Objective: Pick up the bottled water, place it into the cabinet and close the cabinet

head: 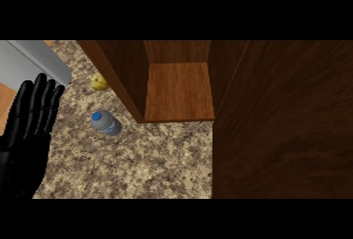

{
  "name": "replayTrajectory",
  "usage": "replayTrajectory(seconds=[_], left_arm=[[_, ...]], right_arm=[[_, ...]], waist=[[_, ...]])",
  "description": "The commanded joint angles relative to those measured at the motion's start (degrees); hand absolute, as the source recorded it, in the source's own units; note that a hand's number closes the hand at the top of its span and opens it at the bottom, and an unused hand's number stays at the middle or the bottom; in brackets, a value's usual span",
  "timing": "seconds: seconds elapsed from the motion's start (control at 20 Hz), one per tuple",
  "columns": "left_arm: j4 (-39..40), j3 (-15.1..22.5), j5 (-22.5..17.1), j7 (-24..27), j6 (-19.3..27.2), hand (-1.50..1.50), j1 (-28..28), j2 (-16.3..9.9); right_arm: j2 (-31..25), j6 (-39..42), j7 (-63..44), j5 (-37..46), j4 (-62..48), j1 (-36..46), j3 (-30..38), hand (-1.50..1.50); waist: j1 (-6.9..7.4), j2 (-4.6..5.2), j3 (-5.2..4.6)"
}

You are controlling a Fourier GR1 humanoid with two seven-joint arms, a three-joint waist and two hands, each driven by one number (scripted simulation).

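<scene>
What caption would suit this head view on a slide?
Bottle stands on the counter by the open cabinet; left hand rests open at the left edge.

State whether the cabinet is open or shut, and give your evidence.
Open: the cabinet shows its bare inner shelf, and its door is swung out.

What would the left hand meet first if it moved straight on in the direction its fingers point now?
The left hand is open, fingers pointing toward the view's top. Straight ahead lies the grey slanted object at the upper left; probably that comes first, though height is unclear. The bottled water stands off to its right, outside that line.
</scene>
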State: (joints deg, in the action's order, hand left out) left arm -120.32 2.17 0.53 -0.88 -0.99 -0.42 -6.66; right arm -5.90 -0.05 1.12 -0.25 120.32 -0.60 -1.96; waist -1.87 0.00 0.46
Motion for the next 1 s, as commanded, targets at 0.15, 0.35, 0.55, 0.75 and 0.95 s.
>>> replayTrajectory(seconds=[0.15,0.35,0.55,0.75,0.95], left_arm=[[1.6,-1.2,7.6,1.3,6.7,-1.50,-5.9,2.4],[2.5,-2.7,1.2,-1.1,15.9,-1.50,-1.1,6.5],[-6.8,3.1,6.1,-9.2,22.2,-1.50,0.3,6.6],[-11.5,9.4,11.6,-12.9,25.6,-1.50,2.2,6.6],[-19.2,13.6,16.0,-16.6,25.3,-1.50,8.1,6.6]], right_arm=[[-1.5,2.7,-1.7,-3.5,3.0,-2.2,2.3,-1.50],[-0.5,7.9,-4.6,-6.9,9.3,-10.5,-8.2,-1.50],[1.1,5.6,-8.8,-4.1,16.3,-14.4,-13.4,-1.50],[0.6,4.0,-17.5,-3.9,22.9,-11.9,-14.7,-1.50],[2.5,3.0,-13.6,1.6,22.5,-15.1,-20.1,-1.50]], waist=[[1.61,-0.01,-0.42],[1.56,-0.27,-0.47],[1.64,-0.27,-0.42],[1.80,-0.13,-0.45],[1.91,-0.17,-0.43]])
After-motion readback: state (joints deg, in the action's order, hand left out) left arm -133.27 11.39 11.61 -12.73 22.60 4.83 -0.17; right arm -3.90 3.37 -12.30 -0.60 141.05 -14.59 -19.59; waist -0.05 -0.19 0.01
